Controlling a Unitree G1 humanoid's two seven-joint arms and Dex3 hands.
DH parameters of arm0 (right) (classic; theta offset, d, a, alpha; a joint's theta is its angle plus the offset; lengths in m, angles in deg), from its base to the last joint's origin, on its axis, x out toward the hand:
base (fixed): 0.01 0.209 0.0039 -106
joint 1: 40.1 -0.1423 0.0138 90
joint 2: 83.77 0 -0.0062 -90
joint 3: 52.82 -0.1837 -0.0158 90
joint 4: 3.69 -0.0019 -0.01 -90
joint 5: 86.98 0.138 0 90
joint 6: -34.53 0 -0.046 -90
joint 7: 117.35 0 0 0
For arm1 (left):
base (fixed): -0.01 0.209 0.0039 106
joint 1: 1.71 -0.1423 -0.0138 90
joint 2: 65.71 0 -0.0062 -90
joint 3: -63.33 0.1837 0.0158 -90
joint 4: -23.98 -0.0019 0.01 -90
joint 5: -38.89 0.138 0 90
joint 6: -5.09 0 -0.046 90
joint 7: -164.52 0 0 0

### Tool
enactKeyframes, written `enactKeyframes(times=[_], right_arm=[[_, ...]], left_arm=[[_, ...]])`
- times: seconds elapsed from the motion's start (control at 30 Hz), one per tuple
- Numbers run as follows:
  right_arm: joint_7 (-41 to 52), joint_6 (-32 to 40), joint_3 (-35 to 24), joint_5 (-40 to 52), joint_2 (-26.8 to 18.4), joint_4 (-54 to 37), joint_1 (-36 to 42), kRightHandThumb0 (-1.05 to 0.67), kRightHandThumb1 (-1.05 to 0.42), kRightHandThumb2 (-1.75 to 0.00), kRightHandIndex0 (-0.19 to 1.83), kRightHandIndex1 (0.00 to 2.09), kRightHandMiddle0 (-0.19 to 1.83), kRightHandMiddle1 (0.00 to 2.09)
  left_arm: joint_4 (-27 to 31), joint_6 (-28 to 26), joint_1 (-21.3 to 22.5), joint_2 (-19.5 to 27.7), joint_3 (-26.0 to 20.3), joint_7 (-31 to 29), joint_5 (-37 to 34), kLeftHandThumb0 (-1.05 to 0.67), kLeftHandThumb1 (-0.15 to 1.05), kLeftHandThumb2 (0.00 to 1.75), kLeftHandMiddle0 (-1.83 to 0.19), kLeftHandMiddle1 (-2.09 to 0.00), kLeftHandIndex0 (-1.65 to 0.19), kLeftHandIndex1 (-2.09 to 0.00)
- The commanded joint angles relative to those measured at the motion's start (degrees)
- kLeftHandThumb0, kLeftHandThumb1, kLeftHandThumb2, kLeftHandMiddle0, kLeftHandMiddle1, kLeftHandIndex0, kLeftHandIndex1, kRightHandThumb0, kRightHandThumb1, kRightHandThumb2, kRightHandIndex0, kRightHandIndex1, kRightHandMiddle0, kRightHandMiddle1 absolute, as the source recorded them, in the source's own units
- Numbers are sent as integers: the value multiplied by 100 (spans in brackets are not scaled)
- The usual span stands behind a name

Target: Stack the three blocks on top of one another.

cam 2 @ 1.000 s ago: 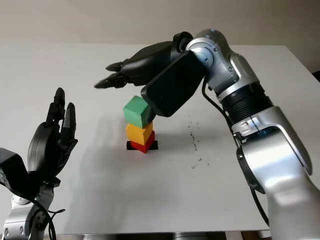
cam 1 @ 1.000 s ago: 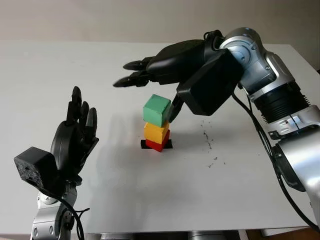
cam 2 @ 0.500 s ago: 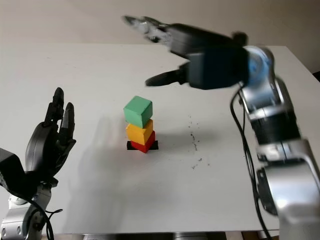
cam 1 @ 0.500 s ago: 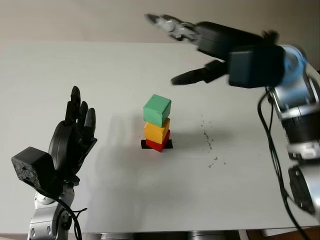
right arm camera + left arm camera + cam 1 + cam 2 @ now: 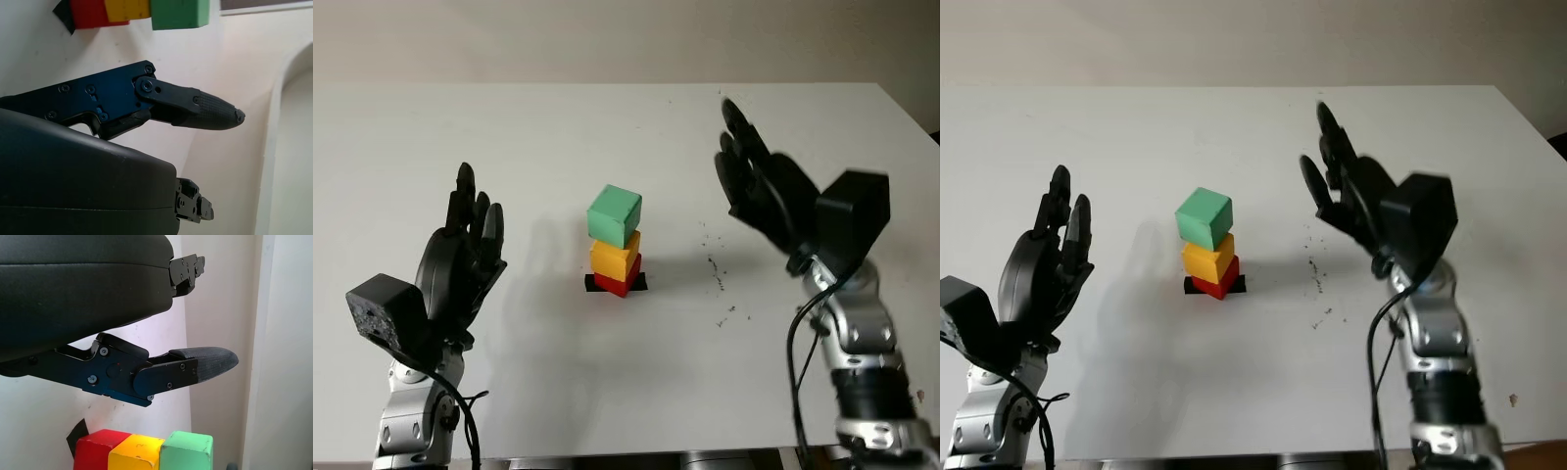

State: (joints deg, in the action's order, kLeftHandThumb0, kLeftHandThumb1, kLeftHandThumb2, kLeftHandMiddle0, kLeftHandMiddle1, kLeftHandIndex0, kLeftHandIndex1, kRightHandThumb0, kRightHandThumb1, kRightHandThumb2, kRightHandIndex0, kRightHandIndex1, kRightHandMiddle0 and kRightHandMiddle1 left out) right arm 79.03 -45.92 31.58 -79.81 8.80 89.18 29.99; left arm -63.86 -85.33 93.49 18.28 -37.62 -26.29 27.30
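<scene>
A three-block stack stands mid-table on a black marker (image 5: 639,284): red block (image 5: 618,282) at the bottom, yellow block (image 5: 615,258) on it, green block (image 5: 614,215) on top, turned a little askew. My left hand (image 5: 468,235) is open, raised well left of the stack. My right hand (image 5: 749,171) is open, raised to the right of the stack and apart from it. The wrist views show the same stack: red block, yellow block (image 5: 187,452) and green block (image 5: 180,13).
The white table (image 5: 548,372) spreads around the stack. Small dark specks (image 5: 717,274) mark the surface right of the blocks. The table's front edge (image 5: 607,458) runs along the bottom.
My right hand has pulled away from above the green block, swinging up and back to the right side, and now hangs raised and open. The stack stays standing; the left hand has barely moved.
</scene>
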Motion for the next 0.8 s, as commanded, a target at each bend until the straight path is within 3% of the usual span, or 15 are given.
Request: enactKeyframes(times=[0.0,0.23,0.77], right_arm=[[-17,12,-96,165,79,-132,135,-67,-105,-77,-19,0,-19,0],[-352,-174,-114,349,481,-152,510,-75,-105,-78,-19,0,-19,0],[-506,99,254,143,593,-461,1020,-75,-105,-76,-19,0,-19,0]], left_arm=[[-82,81,121,9,43,-1,46,-72,105,60,19,-2,19,0],[-201,66,155,108,29,-163,17,-73,105,59,19,-1,19,0],[-32,10,34,187,87,-318,69,-75,105,61,19,-1,19,0]])
